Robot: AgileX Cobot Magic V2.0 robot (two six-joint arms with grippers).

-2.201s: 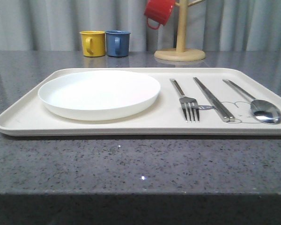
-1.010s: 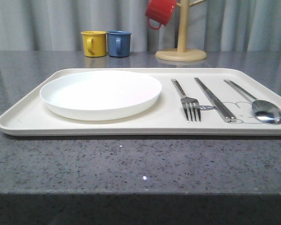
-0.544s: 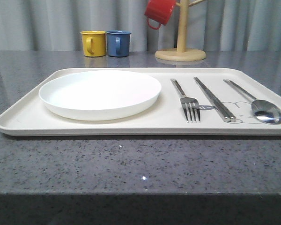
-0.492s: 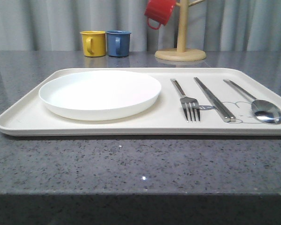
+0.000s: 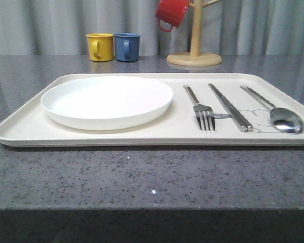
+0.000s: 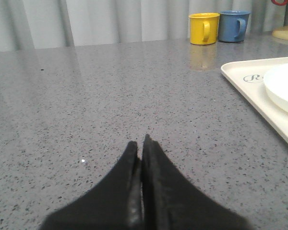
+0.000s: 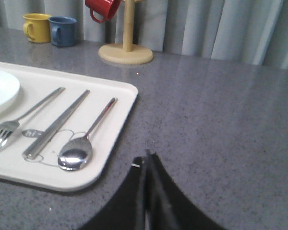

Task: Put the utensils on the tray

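Observation:
The cream tray (image 5: 25, 124) lies across the grey table. On it rest a round white plate (image 5: 107, 100) at the left, then a silver fork (image 5: 199, 107), a pair of metal chopsticks (image 5: 229, 107) and a metal spoon (image 5: 277, 114) at the right. My left gripper (image 6: 140, 143) is shut and empty, low over bare table to the left of the tray (image 6: 252, 91). Just off the tray's right rim (image 7: 125, 112), beside the spoon (image 7: 81, 146), my right gripper (image 7: 145, 158) hovers shut and empty.
A yellow mug (image 5: 100, 46) and a blue mug (image 5: 127, 46) stand at the back left. A red mug (image 5: 171, 13) hangs on a wooden mug tree (image 5: 194, 50) behind the tray. Bare grey tabletop (image 5: 152, 177) runs along the front.

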